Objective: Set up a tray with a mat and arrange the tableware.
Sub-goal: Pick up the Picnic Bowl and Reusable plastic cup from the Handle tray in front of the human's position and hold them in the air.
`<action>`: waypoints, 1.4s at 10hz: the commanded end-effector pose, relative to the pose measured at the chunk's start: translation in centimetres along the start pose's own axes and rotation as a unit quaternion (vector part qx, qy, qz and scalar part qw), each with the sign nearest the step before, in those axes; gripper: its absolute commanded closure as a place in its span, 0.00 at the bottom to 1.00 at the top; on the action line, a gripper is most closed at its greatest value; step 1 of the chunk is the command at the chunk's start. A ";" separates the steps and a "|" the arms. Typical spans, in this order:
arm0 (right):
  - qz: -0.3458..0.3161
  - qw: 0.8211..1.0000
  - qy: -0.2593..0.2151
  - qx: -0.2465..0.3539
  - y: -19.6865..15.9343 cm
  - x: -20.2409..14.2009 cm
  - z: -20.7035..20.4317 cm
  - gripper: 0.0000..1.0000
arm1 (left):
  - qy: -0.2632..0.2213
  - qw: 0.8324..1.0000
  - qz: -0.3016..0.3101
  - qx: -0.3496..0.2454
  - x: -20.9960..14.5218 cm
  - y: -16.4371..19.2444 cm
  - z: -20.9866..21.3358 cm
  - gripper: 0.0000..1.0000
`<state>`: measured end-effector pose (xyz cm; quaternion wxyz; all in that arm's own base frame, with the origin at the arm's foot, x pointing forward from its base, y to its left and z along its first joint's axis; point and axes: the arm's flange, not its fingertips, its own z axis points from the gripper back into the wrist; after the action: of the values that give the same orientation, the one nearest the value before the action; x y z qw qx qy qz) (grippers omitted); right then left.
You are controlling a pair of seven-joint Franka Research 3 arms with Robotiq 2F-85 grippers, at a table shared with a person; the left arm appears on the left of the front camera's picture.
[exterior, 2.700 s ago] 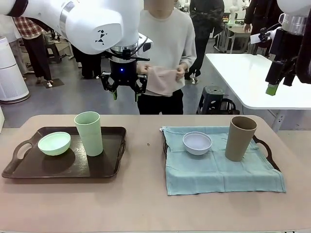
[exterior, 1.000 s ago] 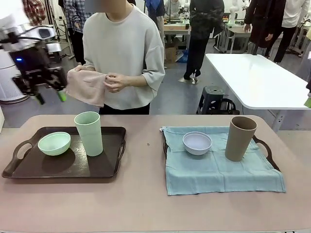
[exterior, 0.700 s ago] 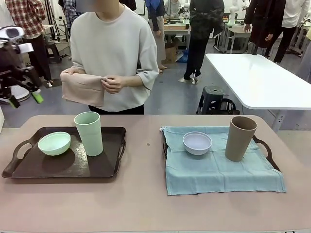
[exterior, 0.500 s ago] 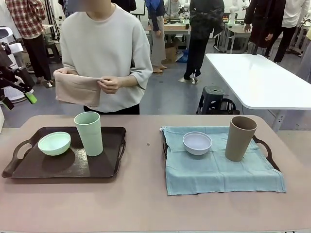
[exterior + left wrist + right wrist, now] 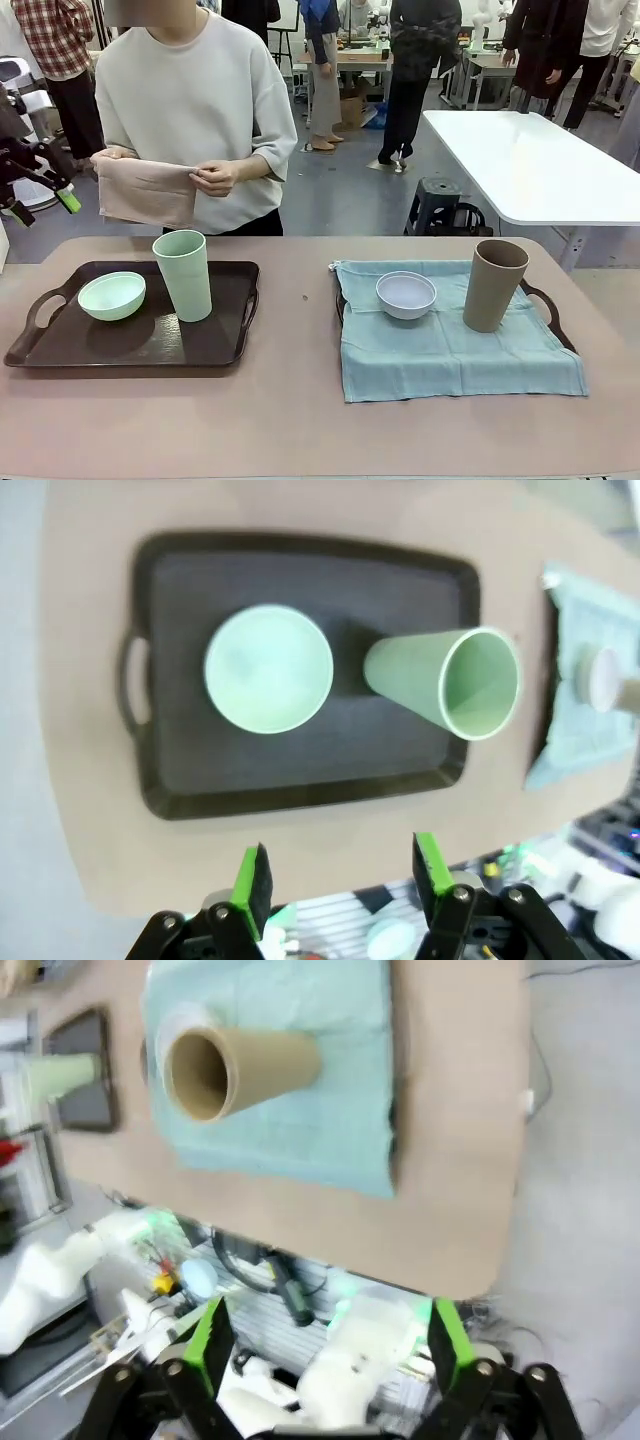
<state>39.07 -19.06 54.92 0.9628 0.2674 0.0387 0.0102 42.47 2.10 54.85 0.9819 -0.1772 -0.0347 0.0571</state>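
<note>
Jaws on both arms gaped with nothing between them: the left jaws fairly wide, the right jaws wider. The left jaws hung high off the far left corner of the bench (image 5: pixel 300 420), well apart from the left tray (image 5: pixel 200 770) below. On that tray the mint bowl (image 5: pixel 268 668) sat just beside the upright mint tumbler (image 5: pixel 450 683). The right jaws looked down on the bench's right end, well clear of the tan tumbler (image 5: pixel 235 1070) standing on the teal mat (image 5: pixel 290 1130). That mat hid most of the right tray (image 5: pixel 545 303). The pale bowl (image 5: pixel 406 294) sat on it left of the tan tumbler, apart from it. A person (image 5: pixel 195 100) stood behind the left tray, both hands holding a folded pink mat (image 5: pixel 148 190) above the bench's far edge. The bench was pinkish tan, the left tray dark brown with loop handles. Behind stood a white table (image 5: pixel 530 165), a stool (image 5: pixel 437 195) and other people on a grey floor. Bowls and tumblers were matte; the mint pair lay empty.
</note>
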 end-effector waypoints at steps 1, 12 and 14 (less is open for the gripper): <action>-0.027 0.992 0.014 0.126 -5.3 -0.8 1.8 0.00 | -0.016 0.992 0.001 -0.129 -0.4 6.5 1.6 0.25; -0.078 0.935 0.025 0.345 -13.3 -4.3 -0.9 0.00 | -0.089 0.937 0.018 -0.338 -4.9 17.6 4.3 0.25; -0.078 0.935 0.025 0.345 -13.3 -4.3 -0.9 0.00 | -0.089 0.937 0.018 -0.338 -4.9 17.6 4.3 0.25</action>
<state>34.87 -30.15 47.67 0.8079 0.5786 0.0847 -0.0732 35.51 19.38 52.31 0.8583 -0.4910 -0.1271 0.0782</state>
